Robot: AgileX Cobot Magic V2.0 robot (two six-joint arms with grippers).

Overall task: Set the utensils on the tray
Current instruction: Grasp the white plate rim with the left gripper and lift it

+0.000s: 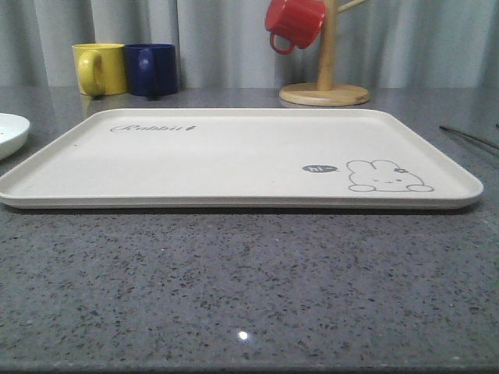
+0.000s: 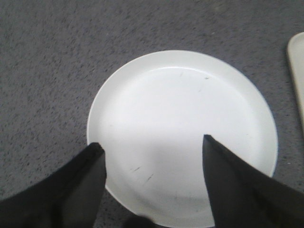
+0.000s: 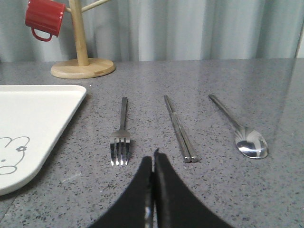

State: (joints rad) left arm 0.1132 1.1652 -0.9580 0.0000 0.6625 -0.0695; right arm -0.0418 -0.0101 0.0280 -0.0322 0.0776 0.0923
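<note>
Facing the fork [image 3: 120, 134], the right end effector [image 3: 153, 159] is pinched shut and empty; the fork lies just ahead, long axis pointing away, beside the tray [image 3: 33, 123]. Over the white plate [image 2: 180, 128], the left end effector [image 2: 152, 164] hangs spread wide.

A staged dining or kitchen setting. A speckled grey stone worktop [image 1: 249, 288] carries a wooden mug stand [image 1: 325, 92], mugs [image 1: 125, 68] and cutlery [image 3: 180, 128]. Grey curtains [image 1: 226, 39] form the backdrop.
</note>
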